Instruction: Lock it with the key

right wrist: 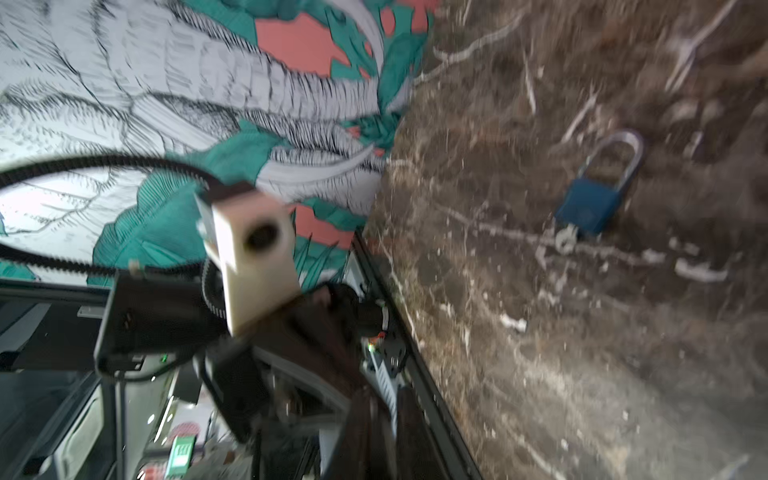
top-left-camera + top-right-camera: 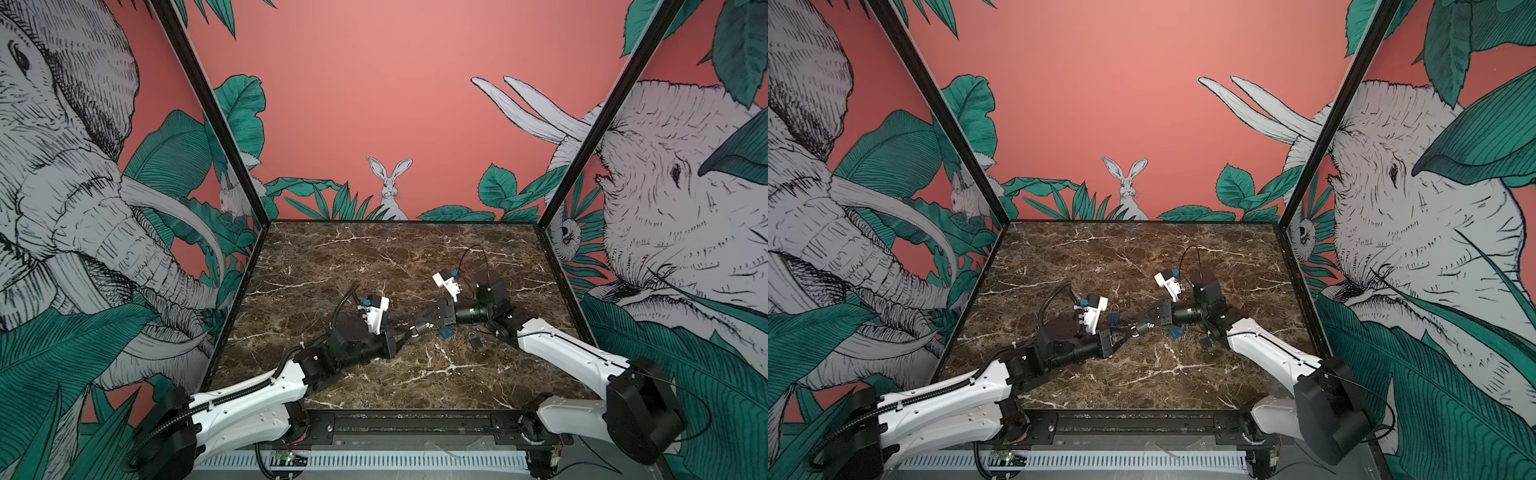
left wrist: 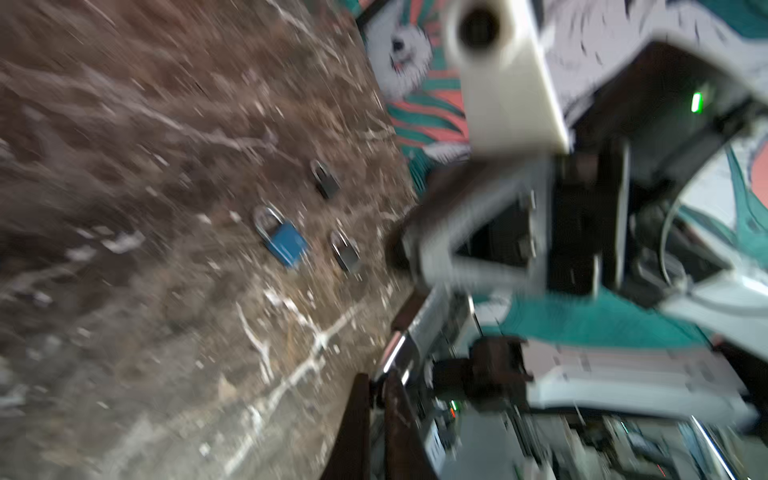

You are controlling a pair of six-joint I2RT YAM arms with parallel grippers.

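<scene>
Top views, grippers: centre of the frame, the left gripper [image 2: 402,336] and right gripper [image 2: 417,327] are tip to tip well above the marble table [image 2: 374,257]. Both pairs of fingers look pinched right down. There's a small pale speck where they meet, too tiny to name.
Top views, padlocks: just right of that meeting point a blue padlock [image 2: 446,332] lies flat on the table. A dark padlock [image 2: 475,341] sits a little further right, near the right arm. In a top view a second blue padlock [image 2: 1113,319] peeks out left of centre, beside the left wrist camera.
Left wrist, padlocks: blurred, but the blue padlock [image 3: 282,241] shows shackle and body, with two dark ones close by, all apart from the grippers.
Left wrist, fingers: the dark fingers [image 3: 358,424] sit nearly together. Something silvery glints beyond them; key or not, I cannot tell.
Right wrist, padlock: the second blue padlock [image 1: 594,195] lies alone, shackle arched, with a small metal ring [image 1: 566,240] at the foot of its body.
Key: not clearly made out in any view.
Handling: I'd judge these locks small, rigid and dense for their size, with slick metal shackles. The key should be thin, stiff and easy to twist out of line.
Where to hold: take the padlock across the flat sides of its body, keyhole left clear, and the key by its bow.
</scene>
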